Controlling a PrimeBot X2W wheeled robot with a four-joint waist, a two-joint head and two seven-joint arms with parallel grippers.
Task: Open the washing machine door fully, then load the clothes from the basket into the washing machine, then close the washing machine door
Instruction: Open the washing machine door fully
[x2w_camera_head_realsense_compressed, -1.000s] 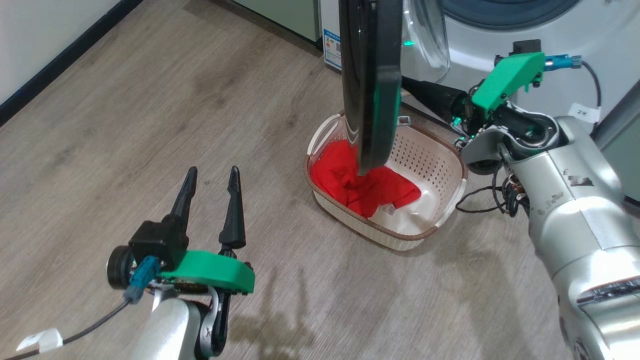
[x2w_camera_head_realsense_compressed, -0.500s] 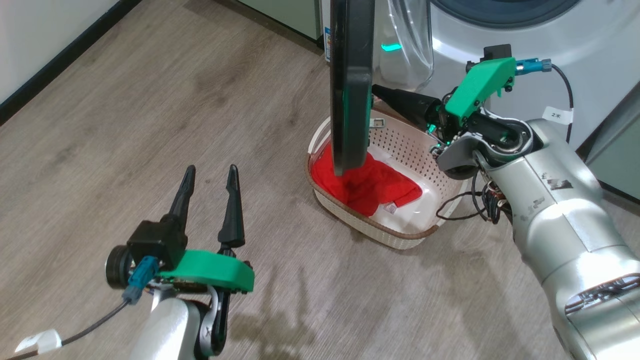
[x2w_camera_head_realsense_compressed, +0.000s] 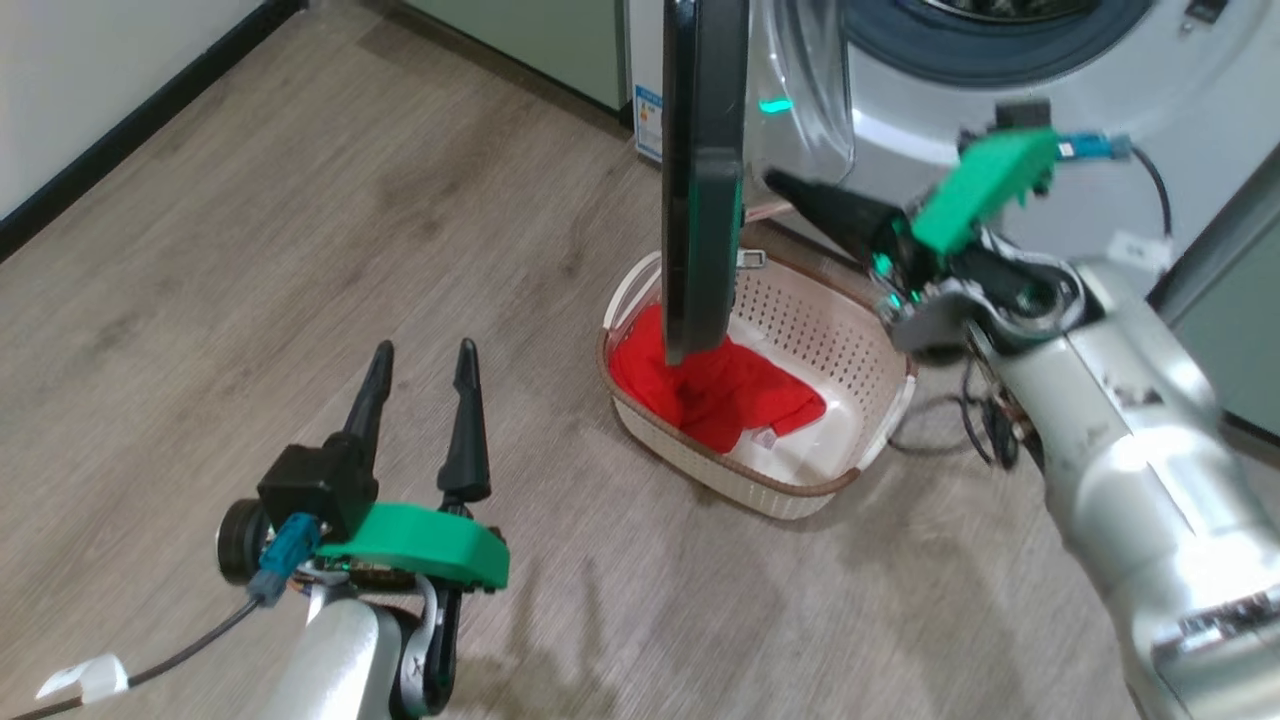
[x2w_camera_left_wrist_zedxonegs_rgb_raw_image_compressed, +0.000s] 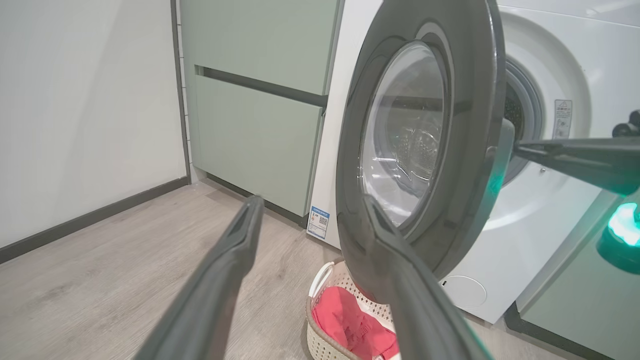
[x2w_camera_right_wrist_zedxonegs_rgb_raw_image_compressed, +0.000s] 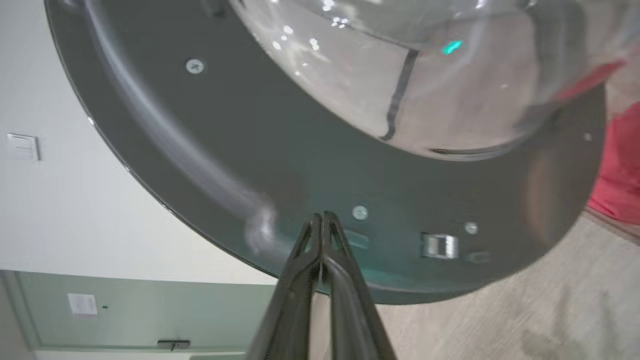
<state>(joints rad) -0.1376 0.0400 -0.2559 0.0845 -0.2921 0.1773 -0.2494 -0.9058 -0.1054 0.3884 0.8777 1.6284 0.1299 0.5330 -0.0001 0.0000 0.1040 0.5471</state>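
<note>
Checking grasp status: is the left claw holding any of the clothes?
No, the left claw is open with nothing between its fingers, and the red garment lies in the basket.

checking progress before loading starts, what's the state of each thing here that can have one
washing machine door, open, swung out from the machine, not folded right back
washing machine, mouth uncovered
basket, upright on the floor, below the door's lower edge
red garment, crumpled inside the basket
left tool, open, empty, apart from the basket
right tool, shut, tips at the door's inner rim
</note>
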